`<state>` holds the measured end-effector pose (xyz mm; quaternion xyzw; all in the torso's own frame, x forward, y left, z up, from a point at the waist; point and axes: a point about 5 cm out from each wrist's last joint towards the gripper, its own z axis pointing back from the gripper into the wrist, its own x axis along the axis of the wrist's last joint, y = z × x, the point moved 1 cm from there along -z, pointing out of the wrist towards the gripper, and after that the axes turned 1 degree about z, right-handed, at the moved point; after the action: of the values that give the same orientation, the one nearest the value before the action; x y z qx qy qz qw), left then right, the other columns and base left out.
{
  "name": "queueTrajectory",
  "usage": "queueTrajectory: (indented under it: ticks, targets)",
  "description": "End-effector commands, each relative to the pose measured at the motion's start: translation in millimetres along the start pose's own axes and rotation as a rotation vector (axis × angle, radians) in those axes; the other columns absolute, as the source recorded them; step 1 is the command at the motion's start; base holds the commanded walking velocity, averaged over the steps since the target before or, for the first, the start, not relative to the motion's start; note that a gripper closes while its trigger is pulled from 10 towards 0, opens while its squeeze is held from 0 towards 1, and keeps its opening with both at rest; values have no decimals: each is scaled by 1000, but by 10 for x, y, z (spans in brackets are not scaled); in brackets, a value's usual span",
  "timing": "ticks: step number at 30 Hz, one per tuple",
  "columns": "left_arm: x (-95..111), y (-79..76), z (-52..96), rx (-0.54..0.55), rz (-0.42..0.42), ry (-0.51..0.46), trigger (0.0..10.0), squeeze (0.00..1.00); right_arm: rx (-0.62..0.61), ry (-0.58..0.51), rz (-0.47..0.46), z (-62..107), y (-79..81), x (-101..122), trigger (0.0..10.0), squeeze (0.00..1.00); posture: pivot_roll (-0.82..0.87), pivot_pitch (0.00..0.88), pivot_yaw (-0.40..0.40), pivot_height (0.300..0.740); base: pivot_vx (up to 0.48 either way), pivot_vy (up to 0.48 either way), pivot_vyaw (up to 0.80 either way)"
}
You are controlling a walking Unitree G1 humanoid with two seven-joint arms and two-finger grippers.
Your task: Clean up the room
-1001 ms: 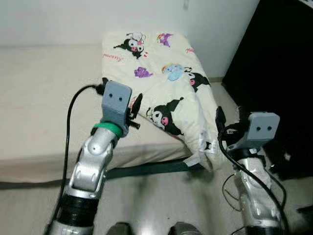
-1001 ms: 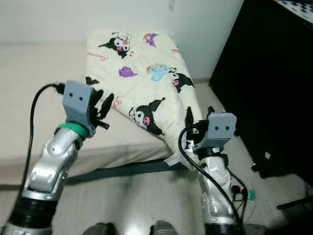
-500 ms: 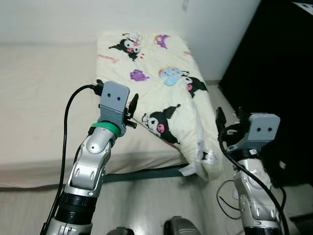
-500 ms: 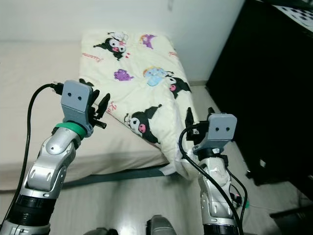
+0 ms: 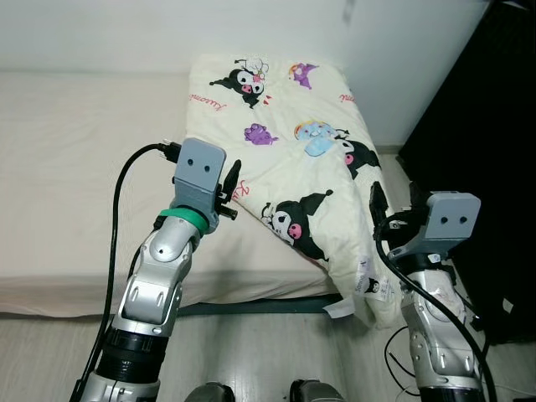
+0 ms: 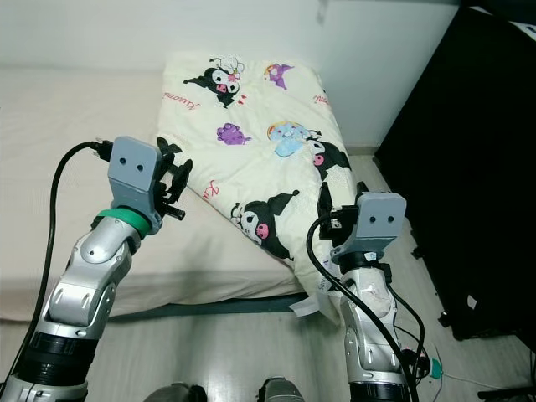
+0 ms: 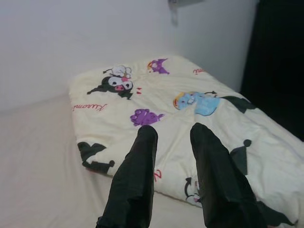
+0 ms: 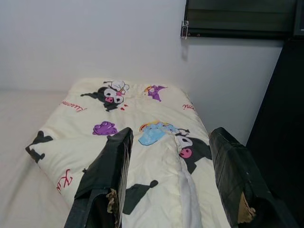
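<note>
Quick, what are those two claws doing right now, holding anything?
Left gripper: open, holding nothing, raised above the bed beside the cartoon-print blanket.
Right gripper: open, holding nothing.

White wall point(image 5: 126, 33), pale wood floor point(image 5: 50, 352), black cabinet point(image 5: 486, 151)

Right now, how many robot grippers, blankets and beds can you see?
Grippers: 2, the left gripper and the right gripper
Cartoon blanket: 1
Bed: 1
Total: 4
</note>
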<state>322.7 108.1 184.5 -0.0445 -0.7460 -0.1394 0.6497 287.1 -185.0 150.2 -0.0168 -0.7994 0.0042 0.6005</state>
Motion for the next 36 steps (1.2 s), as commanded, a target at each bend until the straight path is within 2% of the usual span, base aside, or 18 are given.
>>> queueTrajectory:
  ticks: [1, 11, 14, 36]
  targets:
    - [-50, -18, 16, -7, 2, 22, 10000, 0, -11, 27, 5, 33, -34, -62, 10000, 0, -91, 0, 43, 734, 0, 0, 0]
    - [-84, -44, 50, -13, 17, 25, 10000, 0, -5, 50, 2, 39, -11, -130, 10000, 0, -96, 0, 49, 734, 0, 0, 0]
    - [-107, -50, 64, -13, 21, 31, 10000, 0, 3, 63, 28, 34, 13, -160, 10000, 0, -90, 0, 46, 729, 0, 0, 0]
    - [-123, -45, 85, -4, 21, 43, 10000, 0, 33, 62, 18, 5, 61, -184, 10000, 0, -80, 0, 46, 629, 0, 0, 0]
